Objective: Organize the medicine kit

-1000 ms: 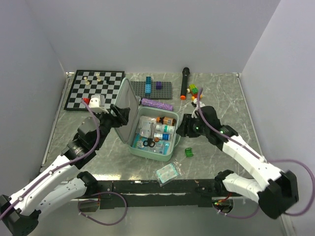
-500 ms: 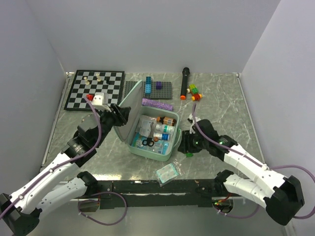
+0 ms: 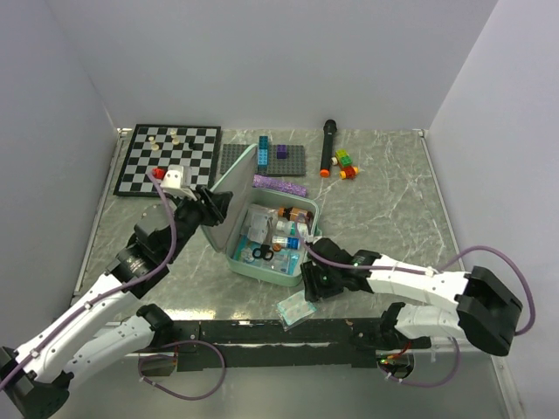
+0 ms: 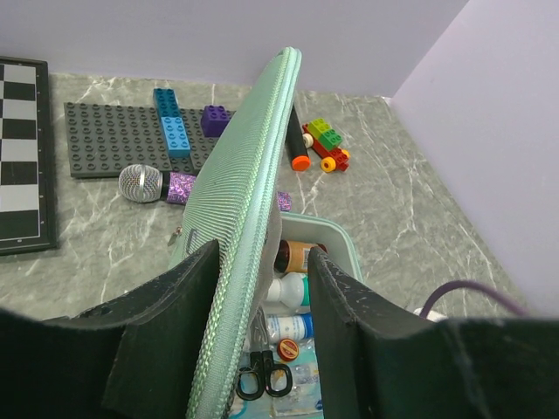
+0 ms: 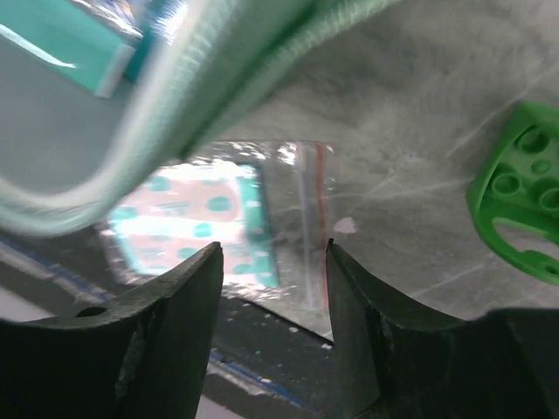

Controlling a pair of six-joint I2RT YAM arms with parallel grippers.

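The mint-green medicine kit (image 3: 259, 271) lies open mid-table, with bottles and black scissors (image 4: 262, 381) in its base. Its lid (image 4: 240, 188) stands nearly upright between the jaws of my left gripper (image 4: 262, 249). The left finger (image 4: 166, 323) rests on the lid's outer face; a gap shows between the grey lining and the other finger, but this gripper is gripping the lid. My right gripper (image 5: 272, 262) is open and low at the kit's front corner (image 5: 218, 78), above a clear plastic bag (image 5: 218, 218) of teal-spotted items near the table's front edge (image 3: 297, 308).
A green brick (image 5: 520, 201) lies right of the bag. Behind the kit are a chessboard (image 3: 166, 157), a grey studded plate (image 3: 262, 159) with bricks, a purple glitter microphone (image 4: 153, 183), a black orange-tipped stick (image 3: 327, 144) and a small brick car (image 3: 345, 164).
My right arm swung from the kit's right side round to its front corner, down over the bag. My left jaws narrowed around the lid, and the lid tipped more upright.
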